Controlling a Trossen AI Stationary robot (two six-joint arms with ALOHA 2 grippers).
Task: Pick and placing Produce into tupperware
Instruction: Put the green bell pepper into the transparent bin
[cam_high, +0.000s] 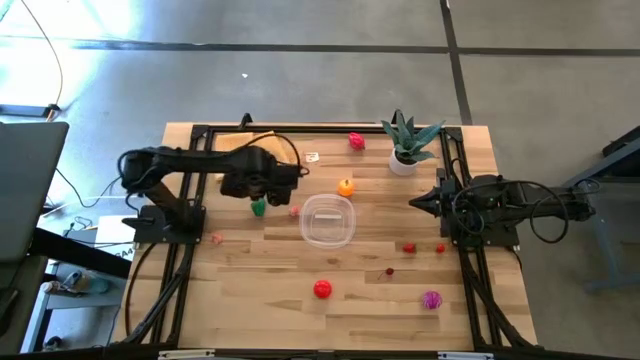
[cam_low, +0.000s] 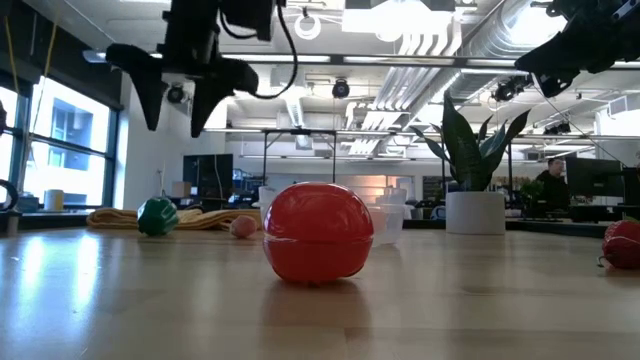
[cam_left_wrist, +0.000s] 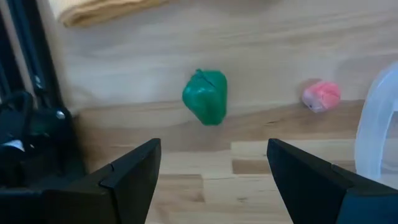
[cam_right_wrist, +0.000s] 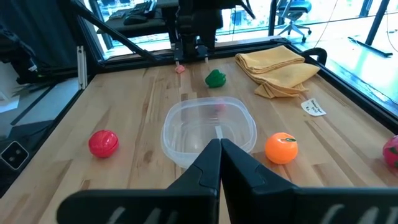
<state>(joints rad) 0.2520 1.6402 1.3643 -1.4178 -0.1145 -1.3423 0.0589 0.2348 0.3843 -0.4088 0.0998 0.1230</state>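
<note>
My left gripper hangs open above the table, its fingers apart over a green toy vegetable that lies on the wood. The clear tupperware sits empty mid-table. Around it lie an orange piece, a small pink piece, a red tomato-like ball, a magenta piece, a red piece near the far edge and some tiny red ones. My right gripper waits shut to the container's right, pointing at it.
A spiky potted plant stands at the far right. A folded tan cloth lies at the far left, with a small paper tag beside it. Black frame rails run along both table sides. Bare wood lies near the front edge.
</note>
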